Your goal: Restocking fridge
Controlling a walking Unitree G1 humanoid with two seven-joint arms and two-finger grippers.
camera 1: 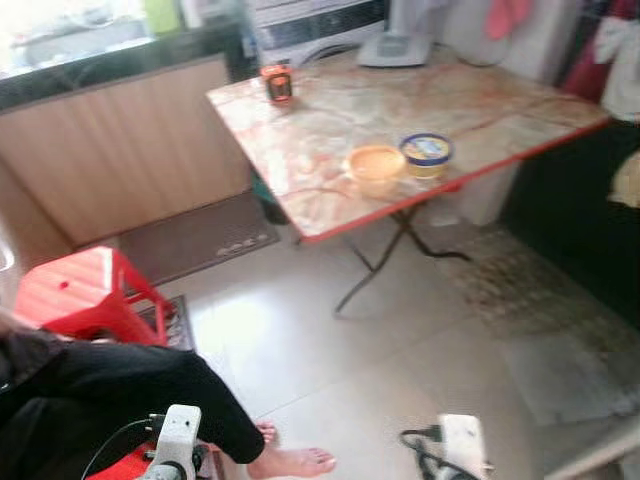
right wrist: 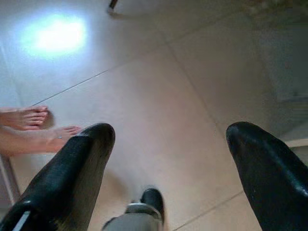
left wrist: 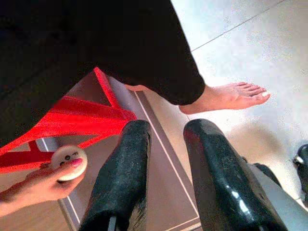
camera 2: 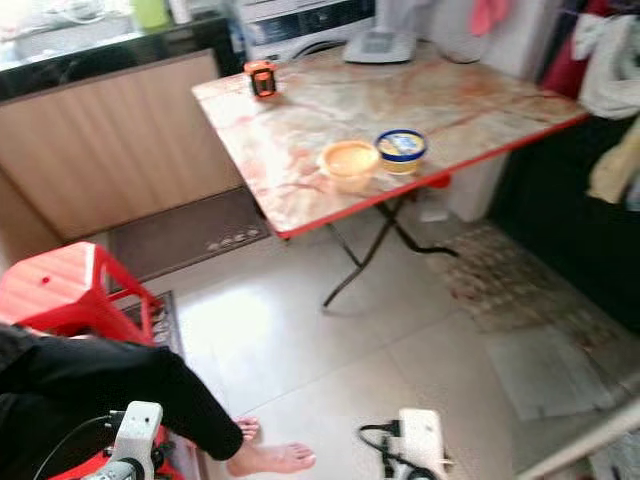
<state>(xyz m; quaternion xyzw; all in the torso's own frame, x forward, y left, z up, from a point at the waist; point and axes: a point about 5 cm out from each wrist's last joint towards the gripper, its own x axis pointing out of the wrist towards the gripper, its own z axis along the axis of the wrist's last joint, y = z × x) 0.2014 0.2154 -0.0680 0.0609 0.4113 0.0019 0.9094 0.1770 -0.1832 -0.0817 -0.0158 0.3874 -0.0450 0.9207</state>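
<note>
Both end effectors hang low over the tiled floor, gripping nothing.
Left end effector (left wrist: 163, 168) fingers a narrow gap apart, above a red stool (camera 1: 85, 290) and a seated person's bare foot (left wrist: 226, 96); right end effector (right wrist: 168, 159) fingers spread wide. Person's hand (left wrist: 36, 185) holds a small round white object (left wrist: 70, 162). At 12 o'clock, folding surface (camera 1: 330, 190) carries an orange tub (camera 1: 376, 167), blue-lidded tub (camera 1: 426, 153) just beside it, small orange-black jar (camera 1: 278, 84) at 11 o'clock.

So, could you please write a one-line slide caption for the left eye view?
Folding marble-pattern table holding an orange bowl and a blue-lidded tub, a red plastic stool beside it.
</note>
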